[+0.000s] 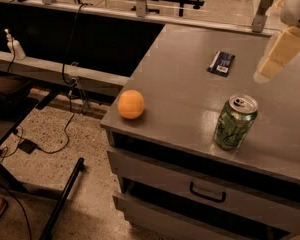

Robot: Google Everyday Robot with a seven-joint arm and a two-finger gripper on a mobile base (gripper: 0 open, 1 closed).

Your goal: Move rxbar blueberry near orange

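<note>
The rxbar blueberry (pixel 221 63) is a dark navy bar with a white label patch. It lies flat on the grey counter (pixel 180 84), towards the back. The orange (pixel 131 104) sits at the counter's front left corner, close to the edge. My gripper (pixel 266 70) hangs at the right edge of the view. It is above the counter, to the right of the bar and clear of it, and it holds nothing that I can see.
A green soda can (pixel 235 122) stands upright near the front right of the counter, below the gripper. Drawers with a dark handle (pixel 207 194) are under the counter. To the left the floor drops away, with cables (pixel 65 129) and a black stand leg (pixel 62 199).
</note>
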